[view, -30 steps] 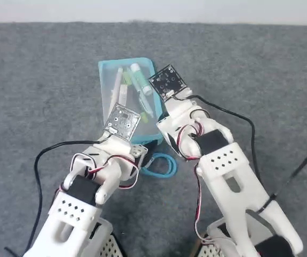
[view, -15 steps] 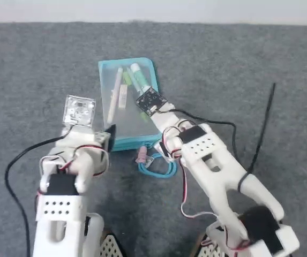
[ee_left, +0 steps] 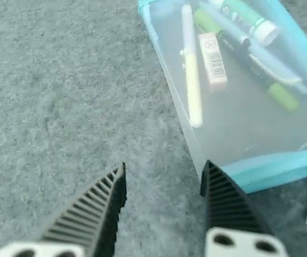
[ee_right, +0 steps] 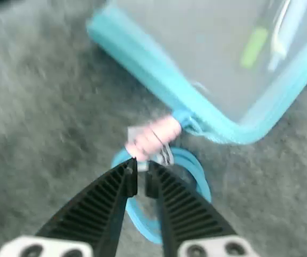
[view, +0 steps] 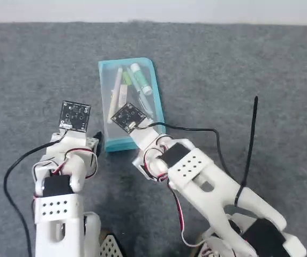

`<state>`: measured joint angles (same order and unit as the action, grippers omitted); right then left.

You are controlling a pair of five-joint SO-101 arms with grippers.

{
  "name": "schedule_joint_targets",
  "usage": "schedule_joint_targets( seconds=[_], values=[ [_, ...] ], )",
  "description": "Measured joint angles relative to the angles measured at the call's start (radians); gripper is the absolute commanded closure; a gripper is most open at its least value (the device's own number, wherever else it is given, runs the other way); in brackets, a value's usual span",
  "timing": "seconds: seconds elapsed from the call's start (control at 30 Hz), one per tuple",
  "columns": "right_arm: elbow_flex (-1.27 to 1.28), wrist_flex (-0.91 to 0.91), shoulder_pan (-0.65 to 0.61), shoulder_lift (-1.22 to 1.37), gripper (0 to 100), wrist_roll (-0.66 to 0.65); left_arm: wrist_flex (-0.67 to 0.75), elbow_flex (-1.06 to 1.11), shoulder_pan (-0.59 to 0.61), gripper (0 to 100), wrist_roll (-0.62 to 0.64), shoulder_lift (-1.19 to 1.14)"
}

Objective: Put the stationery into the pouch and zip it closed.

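Left gripper (ee_left: 164,170): jaws held wide apart over the bare grey table (view: 30,80), just beside the near left corner of the pouch (ee_left: 233,128). Pouch: translucent, teal-edged, laid flat toward the middle of the table's far edge. Pens (ee_left: 192,69), markers (ee_left: 244,19) and an eraser (ee_left: 212,52) are seen inside. Right gripper (ee_right: 141,170): jaws nearly shut, just short of the pink zip pull (ee_right: 152,135) at the pouch's near edge, above a teal loop (ee_right: 201,179).

The left arm (view: 62,206) and right arm (view: 196,168) are white perforated plastic with black servos (view: 55,186), red-and-white wiring (view: 152,160), black cables (view: 248,144), a square black camera board (view: 75,116) at each wrist, and black ribbed fingers (ee_left: 97,206) on screwed white mounts
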<state>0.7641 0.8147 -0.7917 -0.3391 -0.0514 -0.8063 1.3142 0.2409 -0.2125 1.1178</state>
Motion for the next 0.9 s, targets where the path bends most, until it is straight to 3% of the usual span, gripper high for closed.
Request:
schedule_joint_targets(
  seconds=[0.23,0.57,0.73,0.9],
  values=[
    [-0.064,-0.015,-0.025,0.087,80.0,0.152,0.002,0.000,0.000,78,0.003,0.000],
    [-0.207,-0.015,-0.023,0.376,80.4,0.215,0.002,0.000,0.000,78,0.005,0.000],
    [-0.224,-0.017,0.008,0.413,98.6,0.218,0.002,0.000,0.000,78,0.005,0.000],
    [-0.226,0.005,0.095,0.413,99.2,0.216,0.002,0.000,0.000,78,0.005,0.000]
  ],
)
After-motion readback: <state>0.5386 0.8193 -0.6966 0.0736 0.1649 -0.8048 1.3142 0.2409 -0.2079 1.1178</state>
